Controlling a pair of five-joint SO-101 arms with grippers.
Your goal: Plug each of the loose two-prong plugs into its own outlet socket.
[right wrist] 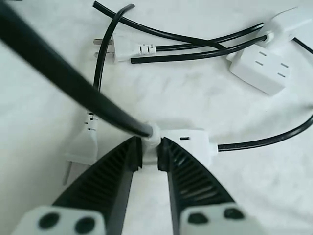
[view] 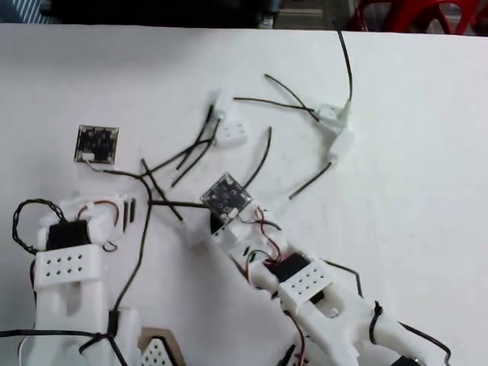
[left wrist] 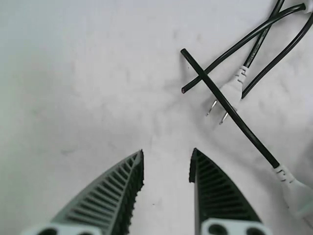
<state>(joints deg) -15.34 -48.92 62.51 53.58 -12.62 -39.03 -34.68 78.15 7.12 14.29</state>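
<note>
The white plug (right wrist: 152, 133) sits pinched between the fingers of the right end effector (right wrist: 149, 143), which is closed almost fully on it just where its thick black cord (right wrist: 73, 78) enters. The plug's far side touches a socket block (right wrist: 193, 143) lying on the surface (view: 427, 229). The fingers hide whether the prongs are in the slots.

I judge the plug to be light, hard and smooth: moulded plastic that will not give, so it could twist or slip out of a narrow pinch. The cord looks like the awkward part — springy enough to lever the plug round. The best hold is probably across the flat sides of the body, behind the prongs, not on the strain relief or the cord. The socket block looks just as light and would likely slide when pushed unless something braces it.

Nearby lie a second plug (right wrist: 80, 147) with its prongs bare and a third plug (right wrist: 124, 50). A free socket (right wrist: 259, 68), slots up, lies well apart from the held plug. The left end effector (left wrist: 167, 152) hangs partly open and empty over bare surface — a loose plug (left wrist: 234, 90) is near it, with a crossing cord (left wrist: 244, 129) lying over that plug
</note>
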